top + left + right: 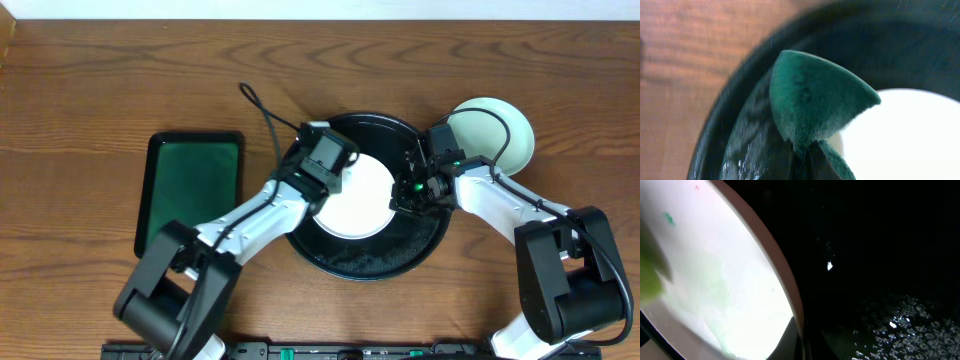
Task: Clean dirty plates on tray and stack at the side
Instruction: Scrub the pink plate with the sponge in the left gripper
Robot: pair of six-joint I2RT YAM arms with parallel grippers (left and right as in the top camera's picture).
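A white plate [355, 200] lies on the round black tray [385, 262]. My left gripper [333, 168] is shut on a dark green sponge [815, 100] and holds it over the plate's upper left rim. In the left wrist view the sponge overlaps the plate's edge [905, 135]. My right gripper [408, 190] is shut on the plate's right rim, and its jaws [800, 342] pinch the rim in the right wrist view. A small teal smear [669, 219] shows on the white plate [715, 280]. A pale mint plate sits on the table right of the tray.
A dark green rectangular tray [190, 190] lies on the wooden table left of the black tray. A black cable [265, 115] loops from the left arm to its gripper. The black tray's floor [890, 320] is wet with droplets.
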